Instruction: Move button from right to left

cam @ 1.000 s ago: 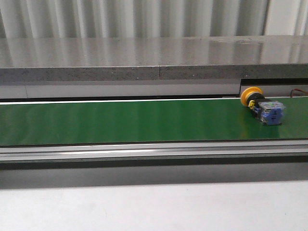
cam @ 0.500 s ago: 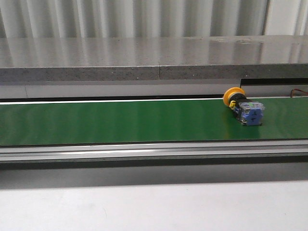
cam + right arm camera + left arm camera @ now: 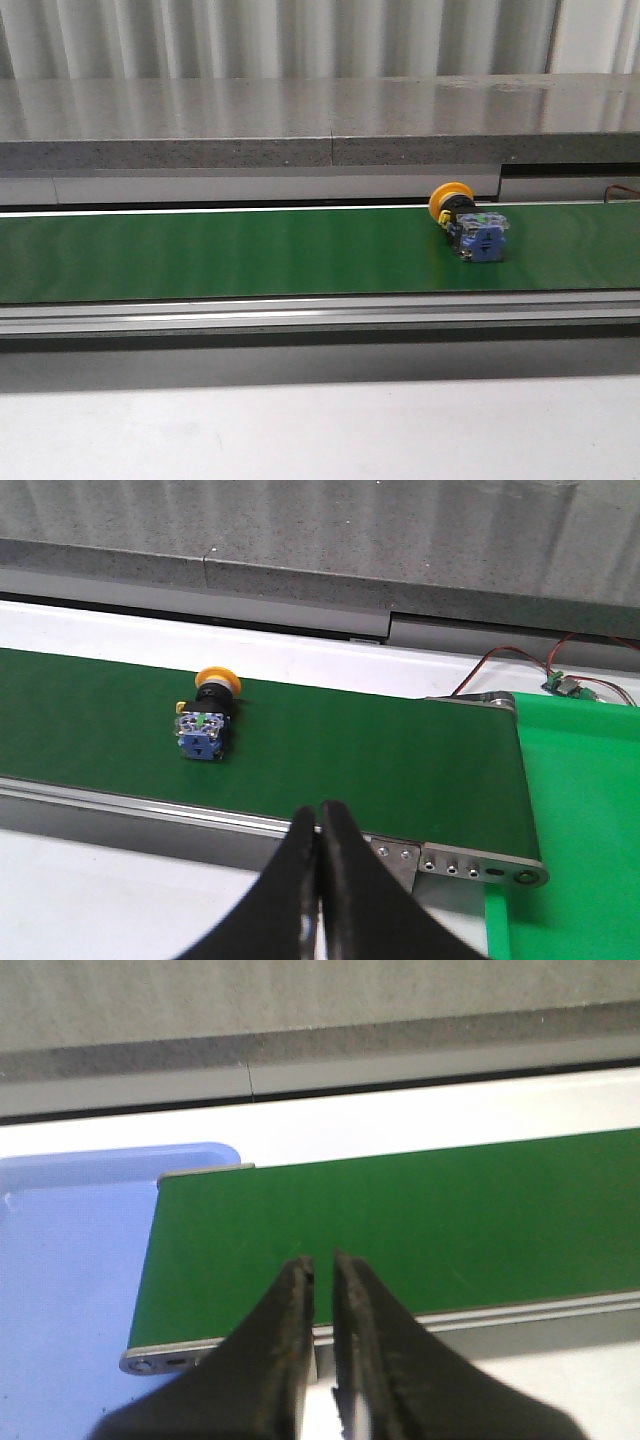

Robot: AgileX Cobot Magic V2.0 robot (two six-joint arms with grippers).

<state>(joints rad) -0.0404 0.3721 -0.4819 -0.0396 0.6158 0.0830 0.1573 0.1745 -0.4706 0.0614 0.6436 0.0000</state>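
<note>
The button [image 3: 468, 222] lies on its side on the green conveyor belt [image 3: 250, 250], right of the middle, with its yellow-orange cap toward the back wall and its blue and clear block toward the front. The right wrist view also shows the button [image 3: 207, 718] on the belt, well ahead of my right gripper [image 3: 319, 810], which is shut and empty over the belt's near rail. My left gripper [image 3: 322, 1260] hangs over the belt's left end with only a thin slit between its fingers and nothing in it. Neither gripper shows in the front view.
A blue tray [image 3: 70, 1260] sits past the belt's left end. A green tray [image 3: 590, 810] lies past its right end, with red wires and a small board [image 3: 560, 680] behind it. A grey ledge [image 3: 300, 130] runs along the back.
The button has travelled leftward along the belt, from near the right edge of the front view toward the middle, keeping its pose. No gripper touched it.
</note>
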